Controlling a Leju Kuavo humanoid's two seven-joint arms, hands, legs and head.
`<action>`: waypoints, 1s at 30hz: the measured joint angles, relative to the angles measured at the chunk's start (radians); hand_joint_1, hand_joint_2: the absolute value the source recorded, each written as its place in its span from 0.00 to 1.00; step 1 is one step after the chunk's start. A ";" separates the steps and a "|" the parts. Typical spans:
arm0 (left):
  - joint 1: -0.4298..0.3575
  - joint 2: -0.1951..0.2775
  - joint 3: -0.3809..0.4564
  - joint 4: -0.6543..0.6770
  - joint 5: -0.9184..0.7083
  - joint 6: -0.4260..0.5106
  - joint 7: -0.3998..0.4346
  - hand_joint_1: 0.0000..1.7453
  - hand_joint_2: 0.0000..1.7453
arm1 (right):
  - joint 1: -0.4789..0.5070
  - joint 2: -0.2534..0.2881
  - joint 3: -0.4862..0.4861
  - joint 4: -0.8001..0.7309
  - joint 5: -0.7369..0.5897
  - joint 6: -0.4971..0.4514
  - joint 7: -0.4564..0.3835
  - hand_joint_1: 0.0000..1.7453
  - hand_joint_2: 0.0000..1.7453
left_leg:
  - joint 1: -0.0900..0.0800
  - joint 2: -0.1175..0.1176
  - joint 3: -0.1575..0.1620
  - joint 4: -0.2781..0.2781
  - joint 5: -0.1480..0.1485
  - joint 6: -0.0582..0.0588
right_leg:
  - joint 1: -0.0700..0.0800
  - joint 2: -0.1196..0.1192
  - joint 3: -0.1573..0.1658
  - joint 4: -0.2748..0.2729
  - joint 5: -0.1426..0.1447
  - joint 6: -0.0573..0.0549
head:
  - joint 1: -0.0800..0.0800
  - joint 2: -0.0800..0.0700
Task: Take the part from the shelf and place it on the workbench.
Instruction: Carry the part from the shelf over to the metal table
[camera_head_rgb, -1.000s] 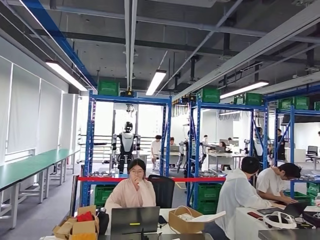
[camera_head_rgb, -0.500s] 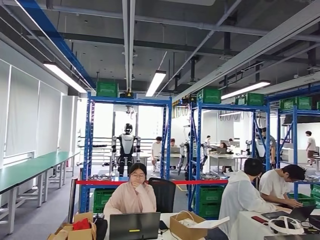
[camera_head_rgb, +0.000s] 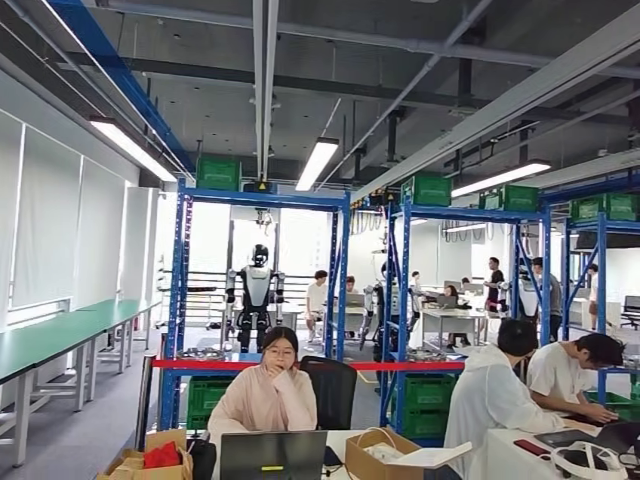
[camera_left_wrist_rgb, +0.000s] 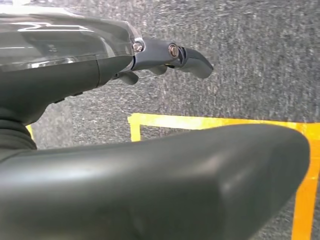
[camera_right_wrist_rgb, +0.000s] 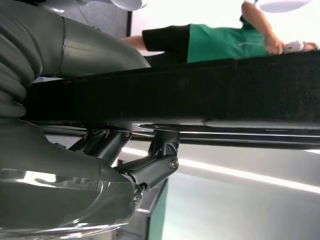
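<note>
Right hand (camera_right_wrist_rgb: 124, 150) grips a long black part (camera_right_wrist_rgb: 211, 90) across its fingers. Left hand (camera_left_wrist_rgb: 158, 55) hangs empty, fingers apart, over grey floor (camera_left_wrist_rgb: 256, 55) with yellow tape (camera_left_wrist_rgb: 211, 121).

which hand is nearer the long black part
Right: the right hand grips the black part. The left hand hangs over the yellow floor tape, apart from it.

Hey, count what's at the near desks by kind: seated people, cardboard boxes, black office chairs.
Seated people: 3
Cardboard boxes: 2
Black office chair: 1
Total: 6
</note>
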 joint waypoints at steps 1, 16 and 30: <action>0.000 0.000 0.000 0.000 0.000 0.000 0.000 0.00 1.00 | 0.000 0.000 0.000 -0.001 0.000 0.000 0.000 1.00 1.00 | -0.001 0.000 0.007 -0.004 0.002 -0.005 | -0.001 0.001 0.008 -0.012 0.003 -0.006 | 0.000 0.000; 0.025 0.000 -0.015 0.000 -0.063 0.017 0.106 0.00 1.00 | 0.001 -0.010 -0.005 0.000 0.009 0.000 -0.010 1.00 1.00 | 0.002 0.006 -0.119 0.018 0.084 -0.010 | -0.017 0.006 0.123 -0.032 -0.081 0.024 | -0.001 0.001; 0.029 -0.006 -0.016 0.000 -0.074 0.017 0.105 0.00 1.00 | 0.003 -0.026 -0.019 -0.002 0.010 -0.003 -0.017 1.00 1.00 | -0.003 0.001 -0.027 0.005 0.020 0.007 | 0.002 0.000 0.015 -0.004 -0.005 -0.003 | -0.002 0.000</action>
